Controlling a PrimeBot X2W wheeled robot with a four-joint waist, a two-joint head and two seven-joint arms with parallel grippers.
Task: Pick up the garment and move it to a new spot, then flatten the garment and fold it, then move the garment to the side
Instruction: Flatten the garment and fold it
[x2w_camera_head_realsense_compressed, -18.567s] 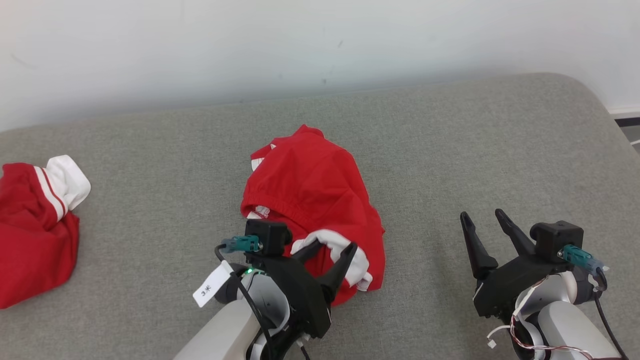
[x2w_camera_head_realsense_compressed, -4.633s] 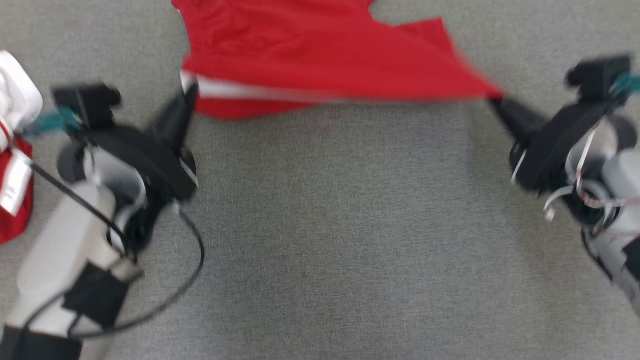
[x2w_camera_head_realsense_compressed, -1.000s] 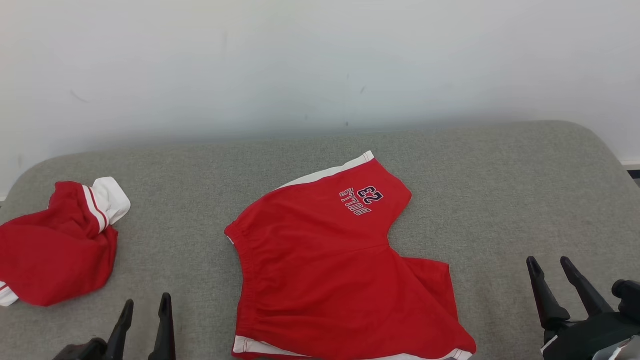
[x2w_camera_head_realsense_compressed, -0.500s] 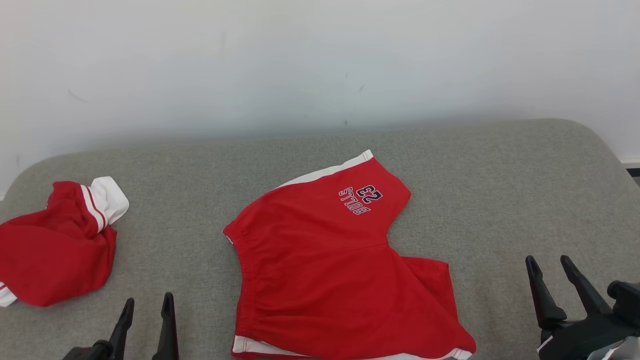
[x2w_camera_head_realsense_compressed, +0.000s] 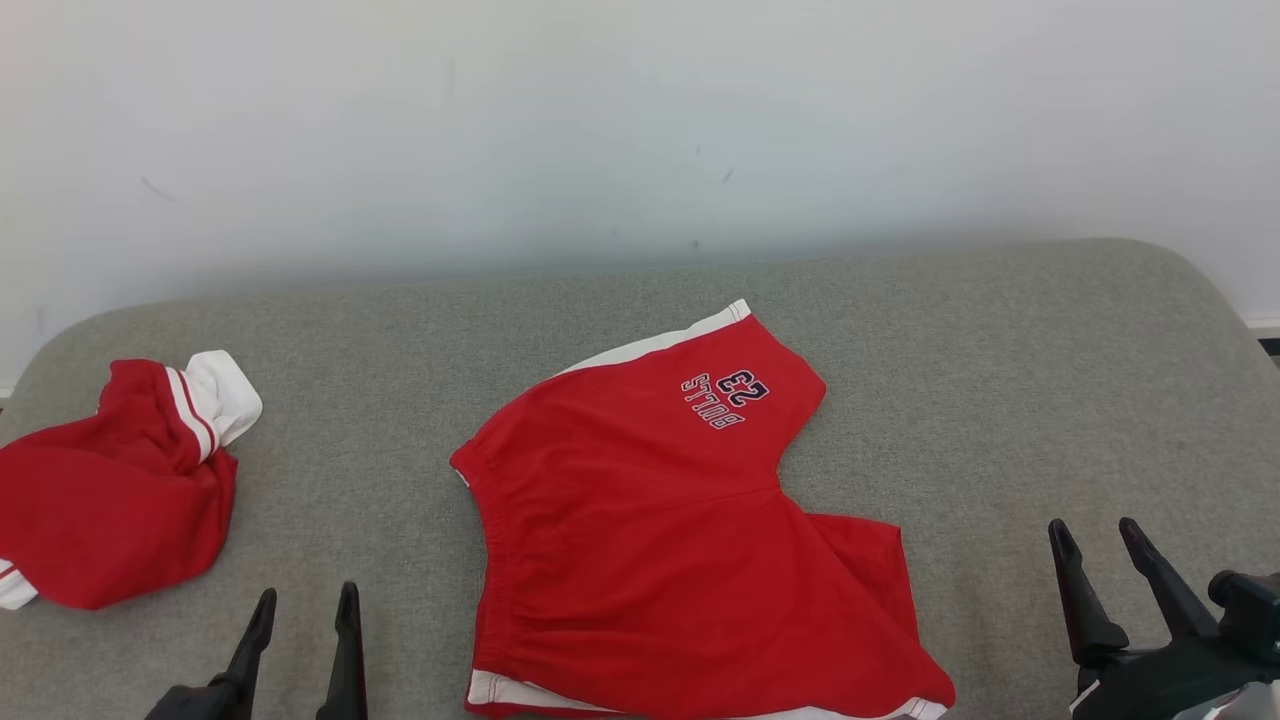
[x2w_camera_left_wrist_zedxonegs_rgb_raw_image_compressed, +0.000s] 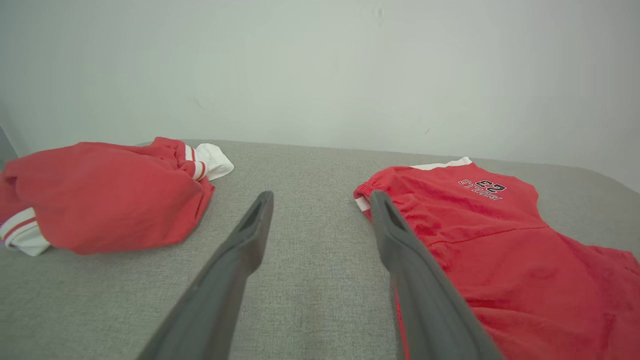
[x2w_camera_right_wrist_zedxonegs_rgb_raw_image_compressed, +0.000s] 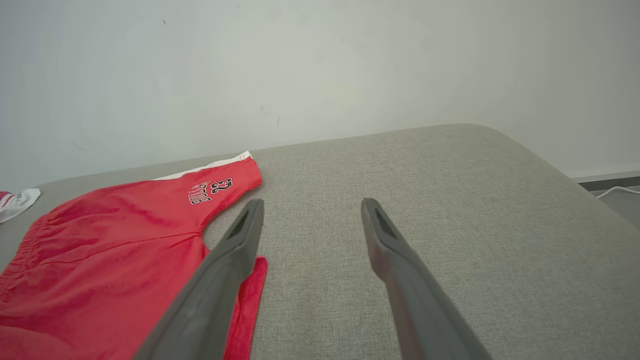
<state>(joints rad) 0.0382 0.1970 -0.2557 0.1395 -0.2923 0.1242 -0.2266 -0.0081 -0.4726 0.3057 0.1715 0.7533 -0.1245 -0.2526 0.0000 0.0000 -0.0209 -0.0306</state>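
The garment (x2w_camera_head_realsense_compressed: 660, 540), a pair of red shorts with white side trim and a dark "BULLS 23" print, lies spread flat on the grey cushion (x2w_camera_head_realsense_compressed: 1000, 400), waistband to the left; its near leg reaches the bottom edge. It also shows in the left wrist view as the garment (x2w_camera_left_wrist_zedxonegs_rgb_raw_image_compressed: 500, 240) and in the right wrist view as the garment (x2w_camera_right_wrist_zedxonegs_rgb_raw_image_compressed: 115, 250). My left gripper (x2w_camera_head_realsense_compressed: 305, 600) stands open at the lower left, left of the waistband, holding nothing. My right gripper (x2w_camera_head_realsense_compressed: 1095, 530) stands open at the lower right, apart from the shorts, with nothing between its fingers.
A second red garment (x2w_camera_head_realsense_compressed: 110, 500) with white striped cuffs lies crumpled at the cushion's far left, also seen as the red heap (x2w_camera_left_wrist_zedxonegs_rgb_raw_image_compressed: 100, 195). A pale wall (x2w_camera_head_realsense_compressed: 640, 130) rises behind the cushion. The cushion's rounded right edge (x2w_camera_right_wrist_zedxonegs_rgb_raw_image_compressed: 575, 185) drops toward the floor.
The left gripper's fingers have shifted slightly right and up in the head view over the last second. The shorts lie as before, and both grippers stay open.
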